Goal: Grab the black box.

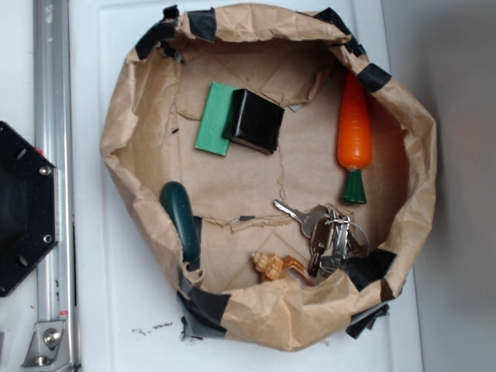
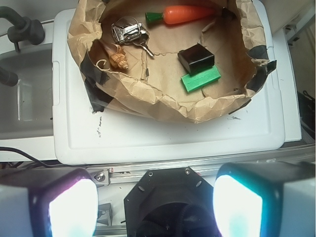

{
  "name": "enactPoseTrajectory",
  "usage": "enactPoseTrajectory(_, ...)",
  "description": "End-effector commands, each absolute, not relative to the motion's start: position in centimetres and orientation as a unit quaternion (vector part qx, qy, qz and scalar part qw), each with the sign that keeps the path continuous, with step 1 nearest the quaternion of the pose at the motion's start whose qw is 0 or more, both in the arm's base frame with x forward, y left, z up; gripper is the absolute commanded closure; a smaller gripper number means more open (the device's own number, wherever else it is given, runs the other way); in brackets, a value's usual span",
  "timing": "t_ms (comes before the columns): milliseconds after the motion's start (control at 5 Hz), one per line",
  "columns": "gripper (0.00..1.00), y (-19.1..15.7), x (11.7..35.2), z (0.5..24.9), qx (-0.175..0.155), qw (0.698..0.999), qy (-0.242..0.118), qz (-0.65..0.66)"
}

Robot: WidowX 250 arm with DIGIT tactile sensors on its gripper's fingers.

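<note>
The black box [image 1: 255, 121] [image 2: 196, 58] is small and glossy and sits inside a brown paper-lined basket [image 1: 124, 116], partly overlapping a green block [image 1: 213, 120] [image 2: 200, 79]. My gripper [image 2: 155, 205] is open, its two glowing pads [image 2: 73, 207] wide apart with nothing between them. It hovers above the black hexagonal base plate [image 2: 163, 197] [image 1: 23, 209], well away from the basket. In the exterior view the gripper is out of sight.
The basket also holds an orange carrot [image 1: 354, 128] [image 2: 187, 13], a bunch of keys [image 1: 325, 231] [image 2: 129, 32], a dark green handle [image 1: 180, 217] and a small tan seashell [image 1: 273, 267] [image 2: 118, 59]. It rests on a white lid [image 2: 173, 133]. A metal rail [image 1: 54, 155] runs alongside.
</note>
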State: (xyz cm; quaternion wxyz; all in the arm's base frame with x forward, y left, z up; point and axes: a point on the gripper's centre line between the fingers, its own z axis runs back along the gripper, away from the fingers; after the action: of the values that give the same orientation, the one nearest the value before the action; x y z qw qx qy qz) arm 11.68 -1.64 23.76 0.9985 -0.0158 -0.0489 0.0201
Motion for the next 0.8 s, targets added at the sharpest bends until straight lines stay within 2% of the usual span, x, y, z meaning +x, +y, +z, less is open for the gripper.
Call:
enactPoseTrajectory(0, 0.00, -1.6, 11.7, 23.8, -0.016, 0.998, -0.049, 0.020)
enactPoseTrajectory(400, 0.00, 0.9, 20.9, 20.2, 0.020, 0.998, -0.053, -0.038)
enactPoseTrajectory(600, 0.00, 1.8, 24.0, 16.5, 0.028, 0.995, -0.030, -0.094)
